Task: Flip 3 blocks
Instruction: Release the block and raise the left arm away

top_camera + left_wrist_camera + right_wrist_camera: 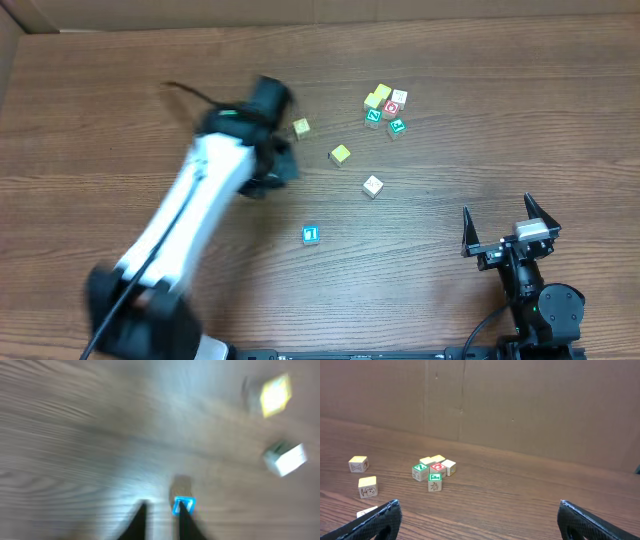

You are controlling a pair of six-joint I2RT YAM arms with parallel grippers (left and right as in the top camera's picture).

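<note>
The blue block (311, 234) with a white mark lies on the table, and in the left wrist view the blue block (183, 505) shows just past one fingertip. The cream-white block (372, 186) and pale yellow block (340, 153) sit further back. My left gripper (274, 176) hovers up and left of the blue block, blurred. The left gripper (162, 506) has its fingers a narrow gap apart with nothing between them. My right gripper (502, 218) stands wide open at the front right, and in its wrist view the right gripper (479, 507) is empty.
A cluster of green- and red-marked cubes (385, 106) sits at the back right, also visible as the cluster (433, 470) in the right wrist view. Another yellowish cube (301, 127) lies near the left wrist. A cardboard wall (520, 405) bounds the far side.
</note>
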